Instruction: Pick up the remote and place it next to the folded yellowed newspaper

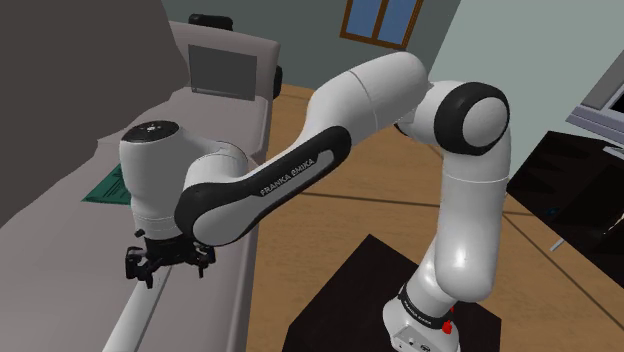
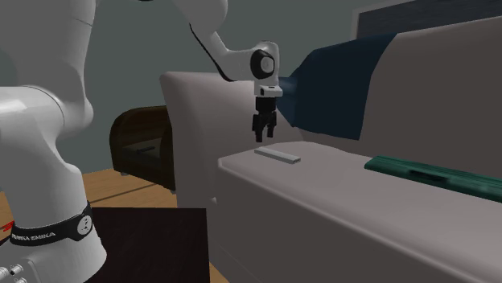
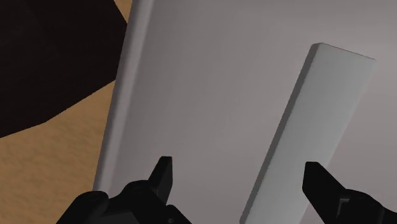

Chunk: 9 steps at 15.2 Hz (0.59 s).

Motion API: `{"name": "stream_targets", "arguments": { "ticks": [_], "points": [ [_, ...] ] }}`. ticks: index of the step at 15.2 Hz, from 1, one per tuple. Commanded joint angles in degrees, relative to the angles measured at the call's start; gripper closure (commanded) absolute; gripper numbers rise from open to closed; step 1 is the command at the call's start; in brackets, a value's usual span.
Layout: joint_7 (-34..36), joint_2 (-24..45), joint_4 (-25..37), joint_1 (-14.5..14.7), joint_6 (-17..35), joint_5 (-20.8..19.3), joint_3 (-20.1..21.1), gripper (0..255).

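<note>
Gripper [image 2: 265,134] is spread wide and empty, just above the remote [image 2: 277,154], likely lined up to pinch it across its narrow width. The pale grey remote lies flat on the sofa seat [image 2: 338,189]. The green folded paper [image 2: 434,177] is well apart from the remote.

"FRANKA EMIKA" runs in white capitals along the dark forearm cover [image 1: 290,172] of the arm. In the second exterior view, the same brand name stands in small white letters on the dark band [image 2: 50,229] around the arm's base.
</note>
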Motion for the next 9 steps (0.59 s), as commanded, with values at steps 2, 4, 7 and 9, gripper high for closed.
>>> {"name": "stream_targets", "arguments": {
  "ticks": [2, 4, 7, 9],
  "points": [
    [5.3, 7.1, 7.3, 4.6, -0.8, -4.0, -2.6, 0],
    [7.8, 11.8, 13.0, 7.6, -1.8, -5.9, -4.4, 0],
    [9.2, 15.2, 16.8, 9.7, -2.1, -7.1, -5.8, 0],
    [9.5, 16.0, 16.5, 9.9, -1.0, -7.6, -6.2, 0]
  ]
}}
